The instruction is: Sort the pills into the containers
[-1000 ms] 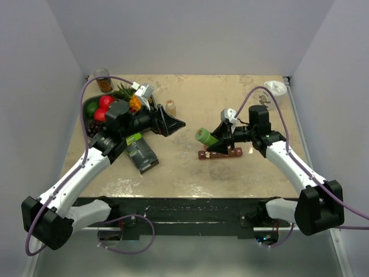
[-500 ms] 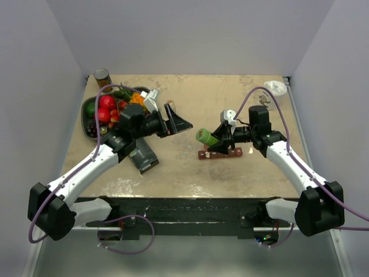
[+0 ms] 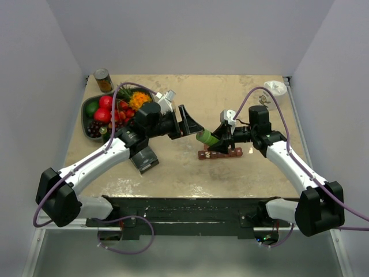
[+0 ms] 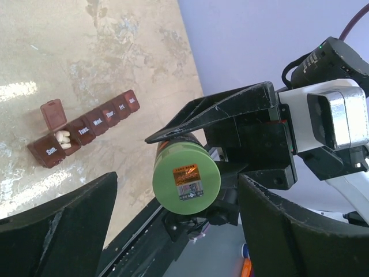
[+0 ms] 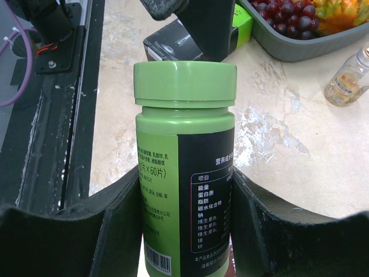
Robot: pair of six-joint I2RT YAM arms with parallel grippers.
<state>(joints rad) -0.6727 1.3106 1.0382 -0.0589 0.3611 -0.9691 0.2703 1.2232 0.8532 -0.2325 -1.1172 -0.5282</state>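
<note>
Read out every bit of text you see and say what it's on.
On the pill organizer lids:
"Sun."
"Tues."
"Wed."
"Thur."
"Fri."
"Sat."
On the green bottle label:
"60片"
"项目"
"能量"
"营养成分"
"蛋白质"
"脂肪"
"碳水化合物"
"钠"
Smallest label print and the cap sticker: too small to read.

Base of green bottle [image 5: 184,173] off-frame.

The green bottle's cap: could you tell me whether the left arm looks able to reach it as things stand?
Probably yes. The left gripper is open and faces the cap end-on with nothing between them, and the right gripper grips the green bottle by its body, leaving the cap bare.
</note>
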